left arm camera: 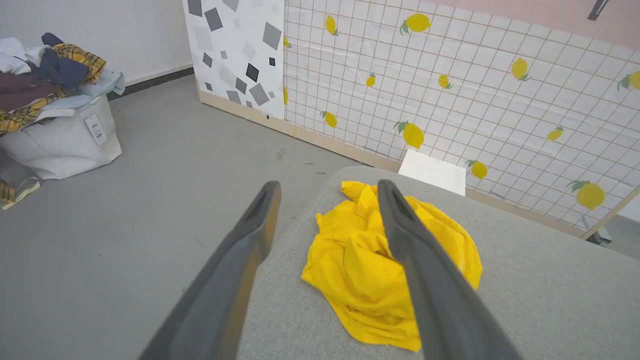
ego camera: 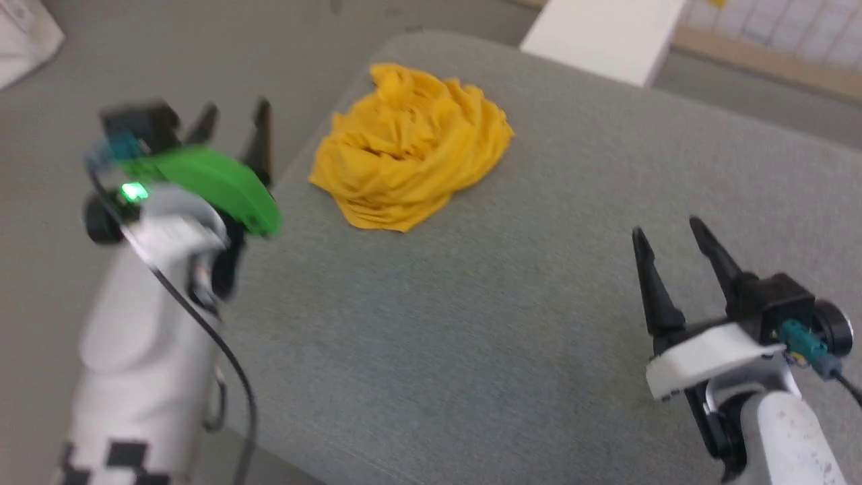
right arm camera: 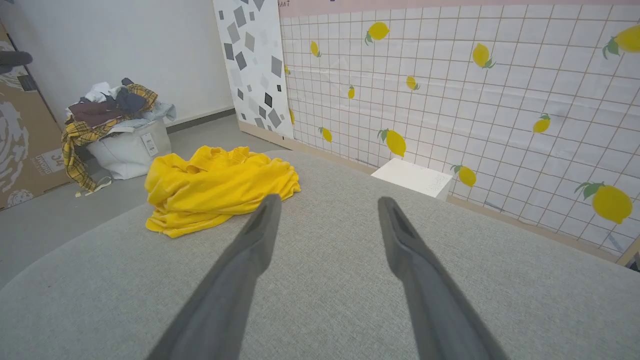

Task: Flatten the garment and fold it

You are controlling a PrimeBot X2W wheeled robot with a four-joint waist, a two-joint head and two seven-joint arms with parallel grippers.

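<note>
Both pincers are wide open and hold nothing: the left pincer (ego camera: 237, 109) and the right pincer (ego camera: 665, 229) each have a big gap between their two dark fingers.

The yellow shirt (ego camera: 411, 145) lies in a crumpled heap with lots of folds. It sits on the grey soft top (ego camera: 471, 337), near the far left corner and close to the left edge. No pincer touches it.

In the head view the left pincer is just to the left of the shirt, over the edge of the grey soft top, and looks blurry. Its wrist has a bright green cover (ego camera: 222, 185) with a small green light. In the left wrist view the left pincer (left arm camera: 328, 186) points at the shirt (left arm camera: 360, 270), and one finger crosses in front of it.

The right pincer is well apart from the shirt, over the near right side of the grey top. In the right wrist view the right pincer (right arm camera: 328, 200) points past the shirt (right arm camera: 215, 187), which lies off to the left.

Behind the grey top stands a white box (left arm camera: 432, 172). Past it is a wall of white squares with lemons (left arm camera: 450, 90). On the grey floor (left arm camera: 150, 200) sits a white tub (left arm camera: 65, 145) piled with clothes.
</note>
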